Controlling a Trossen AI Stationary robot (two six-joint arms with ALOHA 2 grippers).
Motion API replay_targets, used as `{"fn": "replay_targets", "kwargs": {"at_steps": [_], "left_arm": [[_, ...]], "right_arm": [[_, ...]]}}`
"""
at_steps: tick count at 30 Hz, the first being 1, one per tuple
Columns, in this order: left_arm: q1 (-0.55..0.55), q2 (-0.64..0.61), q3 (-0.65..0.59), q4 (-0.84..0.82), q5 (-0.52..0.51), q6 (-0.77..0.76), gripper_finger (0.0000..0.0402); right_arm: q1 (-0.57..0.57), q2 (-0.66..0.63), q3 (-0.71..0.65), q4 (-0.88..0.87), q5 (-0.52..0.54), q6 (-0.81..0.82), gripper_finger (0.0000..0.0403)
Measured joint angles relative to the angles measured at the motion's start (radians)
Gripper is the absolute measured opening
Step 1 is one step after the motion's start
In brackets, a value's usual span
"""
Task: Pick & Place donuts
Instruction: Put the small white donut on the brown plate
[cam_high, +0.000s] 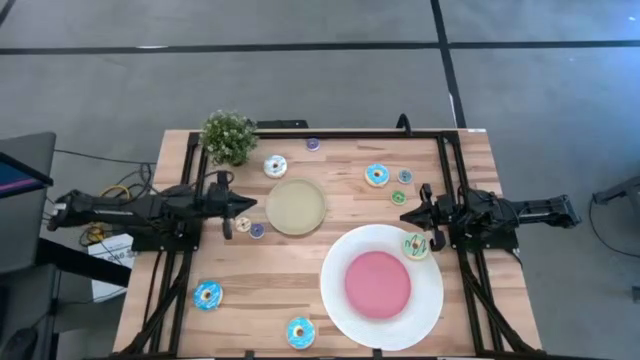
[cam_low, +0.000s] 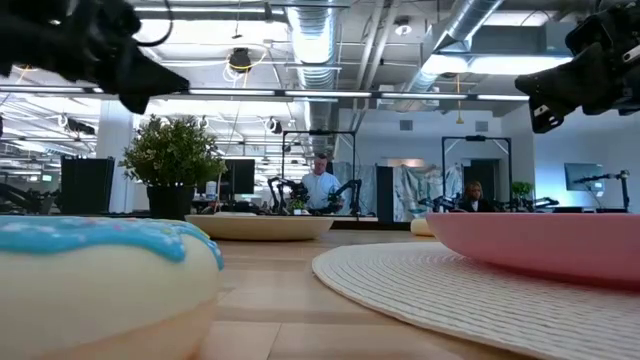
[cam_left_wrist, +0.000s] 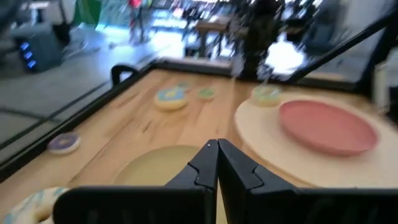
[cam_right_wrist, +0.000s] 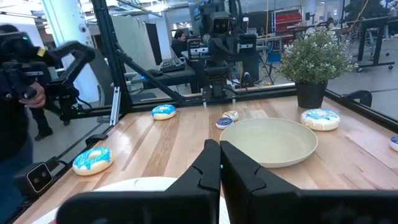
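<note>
Both claws are clenched and grasp nothing: the left claw (cam_high: 243, 204) hangs over the left side of the desk (cam_high: 250, 275), just beside the small tan plate (cam_high: 296, 206), and the right claw (cam_high: 421, 208) hangs over the right side, near the far rim of the big white placemat (cam_high: 430, 300) with a pink plate on it. The donuts lie spread on the desk: a white one (cam_high: 275, 166) near the potted plant (cam_high: 229, 137), a blue one (cam_high: 377, 175) toward the far right, two blue ones (cam_high: 208, 295) (cam_high: 301, 332) near the front edge, and one green-iced (cam_high: 416, 245) on the white placemat's rim. Tiny ones (cam_high: 257, 230) lie by the tan plate and at the far edge (cam_high: 313, 144).
</note>
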Motion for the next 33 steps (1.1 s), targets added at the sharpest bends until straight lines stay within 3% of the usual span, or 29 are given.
{"fn": "replay_targets", "kwargs": {"at_steps": [4,12,18,21,25,33], "left_arm": [[-0.021,0.203,0.155,-0.139,-0.009,-0.098,0.0000],[-0.066,0.499,0.525,-0.722,-0.141,-0.543,0.0000],[-0.066,0.620,0.635,-1.004,-0.122,-0.724,0.0000],[-0.066,0.652,0.638,-1.041,-0.075,-0.692,0.0009],[-0.071,0.692,0.639,-1.041,0.003,-0.482,0.0044],[-0.043,0.775,0.640,-1.076,0.276,-0.294,0.0170]], "right_arm": [[0.000,0.000,0.000,0.000,0.000,0.000,0.0000],[0.000,0.000,0.000,0.000,0.000,0.000,0.0000],[0.000,0.000,0.000,0.000,0.000,0.000,0.0000],[0.000,0.000,0.000,0.000,0.000,0.000,0.0000],[0.000,0.000,0.000,0.000,0.000,0.000,0.0000],[0.000,0.000,0.000,0.000,0.000,0.000,0.0000]]}}
